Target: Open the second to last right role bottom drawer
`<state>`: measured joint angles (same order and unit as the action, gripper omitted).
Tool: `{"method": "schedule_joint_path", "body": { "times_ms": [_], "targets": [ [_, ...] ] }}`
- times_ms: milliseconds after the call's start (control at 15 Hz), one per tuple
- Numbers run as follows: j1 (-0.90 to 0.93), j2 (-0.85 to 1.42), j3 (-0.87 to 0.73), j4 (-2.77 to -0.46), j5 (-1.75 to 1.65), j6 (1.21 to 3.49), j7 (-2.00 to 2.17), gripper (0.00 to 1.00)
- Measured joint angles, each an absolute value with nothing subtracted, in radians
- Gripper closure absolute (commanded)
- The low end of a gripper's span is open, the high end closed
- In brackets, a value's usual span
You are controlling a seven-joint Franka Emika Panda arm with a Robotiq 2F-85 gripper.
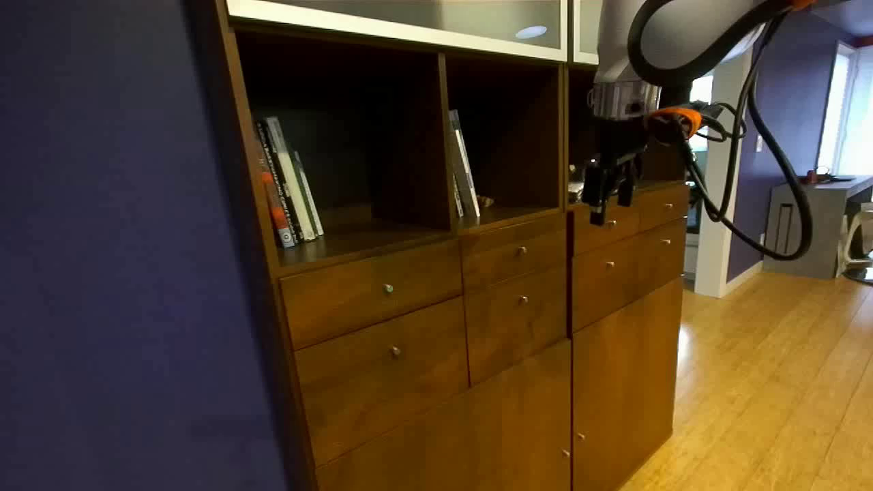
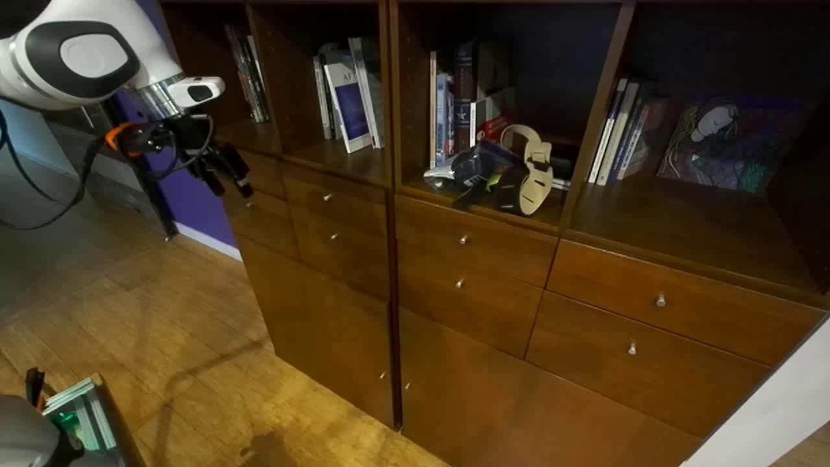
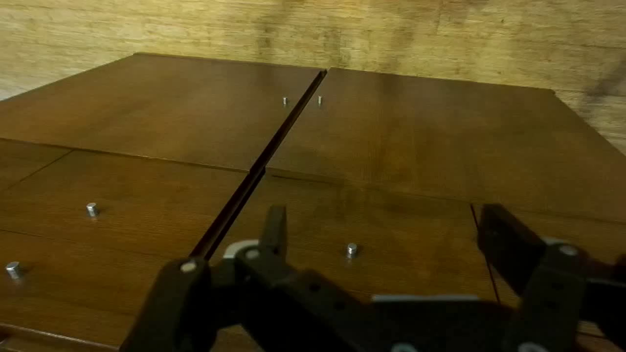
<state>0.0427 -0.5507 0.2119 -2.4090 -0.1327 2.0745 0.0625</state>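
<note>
Evidently the job has yet to begin: the drawer (image 2: pixel 470 305) is shut, its front flush. Going by the task's words, I judge it to be the lower one in the second column from the right, just right of the dark seam (image 2: pixel 395 350) in an exterior view, its knob (image 2: pixel 459 284) bare and untouched.

The claw (image 3: pixel 384 212) is spread wide and holds nothing; in both exterior views it hangs tilted downward, with no contact that I can see. In the wrist view, where the floor (image 3: pixel 391 29) lies at the top, what shows between the fingers (image 3: pixel 275 232) is a different knob, on the neighbour (image 3: pixel 415 234) across the seam; the wanted drawer lies left of that seam.

So even the approach looks unfinished — a sideways shift across the seam seems called for, then a move in toward the front. Left after that, as I read it: straddle the knob, grip it, and draw the drawer out. How far the claw stands from the front, I cannot tell.
</note>
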Motion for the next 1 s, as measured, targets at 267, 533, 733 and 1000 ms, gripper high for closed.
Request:
{"method": "schedule_joint_path", "body": {
  "times_ms": [267, 533, 733, 1000],
  "targets": [
    [0.043, -0.550, 0.212, -2.409, -0.133, 2.075, 0.063, 0.00],
    [0.043, -0.550, 0.212, -2.409, -0.133, 2.075, 0.063, 0.00],
    [0.045, -0.549, 0.206, -2.409, -0.133, 2.075, 0.063, 0.00],
    [0.030, -0.519, 0.125, -2.409, -0.133, 2.130, 0.044, 0.00]
  ]
}}
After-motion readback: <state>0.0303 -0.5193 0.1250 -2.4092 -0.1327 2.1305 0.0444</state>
